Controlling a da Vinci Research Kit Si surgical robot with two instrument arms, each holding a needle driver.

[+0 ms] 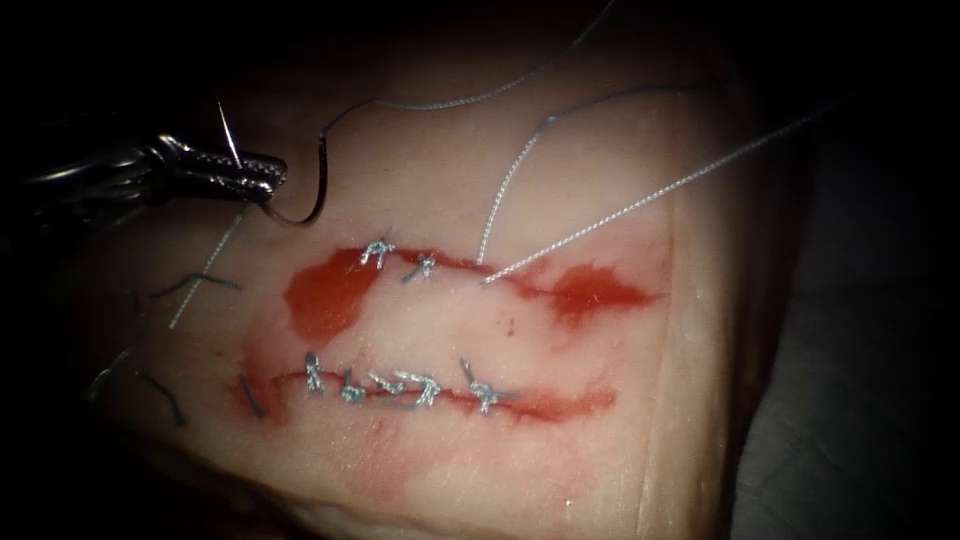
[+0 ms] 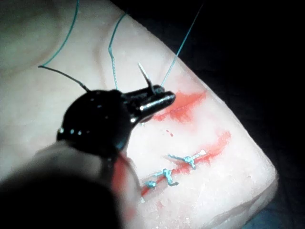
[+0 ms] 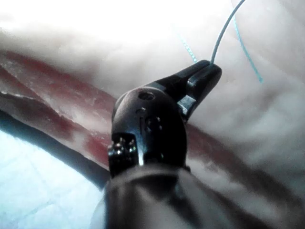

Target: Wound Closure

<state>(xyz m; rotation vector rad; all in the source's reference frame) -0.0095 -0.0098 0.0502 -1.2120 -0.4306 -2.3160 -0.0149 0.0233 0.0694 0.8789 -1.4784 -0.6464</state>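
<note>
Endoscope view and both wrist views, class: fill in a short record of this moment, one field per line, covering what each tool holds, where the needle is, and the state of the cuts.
Left pincer: shut on the curved steel needle, gripped near its pointed end
Needle position: off the tissue surface, left of the cuts, not in the tissue
Right pincer: shut on the thin pale thread
Upper cut: two stitches, thread emerging from it
Lower cut: row of knotted stitches
Pale pork tissue: red fluid pooled at the upper cut

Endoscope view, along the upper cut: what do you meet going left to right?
Left pincer shut on the needle → left red fluid patch → two knotted stitches → thread leaving the cut → right red fluid patch.
</note>
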